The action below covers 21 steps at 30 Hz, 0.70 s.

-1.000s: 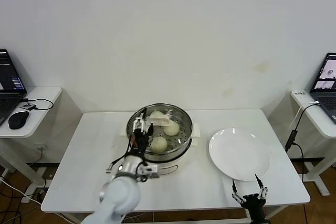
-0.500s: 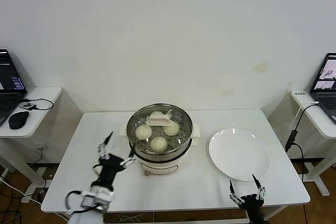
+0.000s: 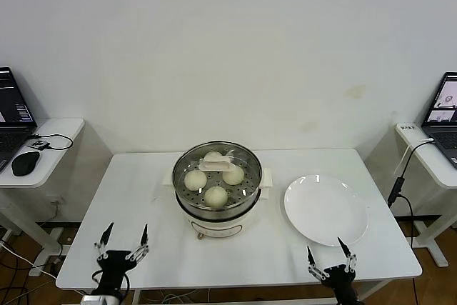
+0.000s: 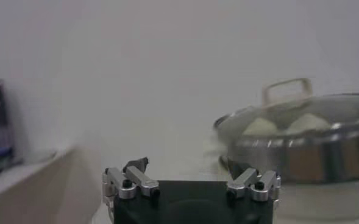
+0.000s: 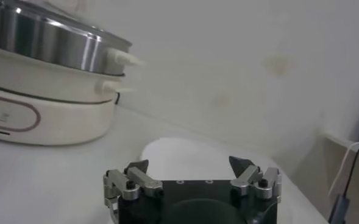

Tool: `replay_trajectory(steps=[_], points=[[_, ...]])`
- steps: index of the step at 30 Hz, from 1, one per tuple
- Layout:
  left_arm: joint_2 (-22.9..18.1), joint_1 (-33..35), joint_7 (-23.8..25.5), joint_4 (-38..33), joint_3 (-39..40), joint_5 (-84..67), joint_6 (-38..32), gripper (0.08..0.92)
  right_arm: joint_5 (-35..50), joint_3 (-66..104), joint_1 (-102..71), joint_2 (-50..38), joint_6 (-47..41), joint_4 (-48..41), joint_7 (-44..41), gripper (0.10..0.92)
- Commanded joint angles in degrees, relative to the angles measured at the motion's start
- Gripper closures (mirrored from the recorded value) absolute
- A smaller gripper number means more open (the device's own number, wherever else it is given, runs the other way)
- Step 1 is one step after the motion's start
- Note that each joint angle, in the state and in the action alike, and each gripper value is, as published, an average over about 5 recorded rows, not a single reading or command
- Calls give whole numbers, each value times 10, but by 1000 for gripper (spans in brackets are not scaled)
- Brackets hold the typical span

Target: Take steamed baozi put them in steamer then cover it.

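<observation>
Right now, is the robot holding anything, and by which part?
Nothing is held. The left gripper and right gripper both hang open and empty at the table's near edge.

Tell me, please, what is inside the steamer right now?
Four steamed baozi sit on the perforated tray inside the steamer, seen through the clear glass cover resting on it. Whatever lies beneath the tray is hidden.

I see the steamer (image 3: pixel 218 205) as shiny steel on a smooth white plastic base, its cover (image 3: pixel 218 166) clear glass, the steamed baozi (image 3: pixel 216 196) smooth and matt, the plate (image 3: pixel 326 210) glossy.
</observation>
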Motion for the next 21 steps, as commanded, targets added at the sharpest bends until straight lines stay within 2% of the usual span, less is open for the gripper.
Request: replay_trajectory(steps=[1,21], points=[[-15,49,3,45,-35,-66,-68,177,12,-12,-5,-10,-3,8,-3,202],[-24,42,23,47,-25,-44,-78,177,62,-14,-14,-8,-7,20,-19,203]])
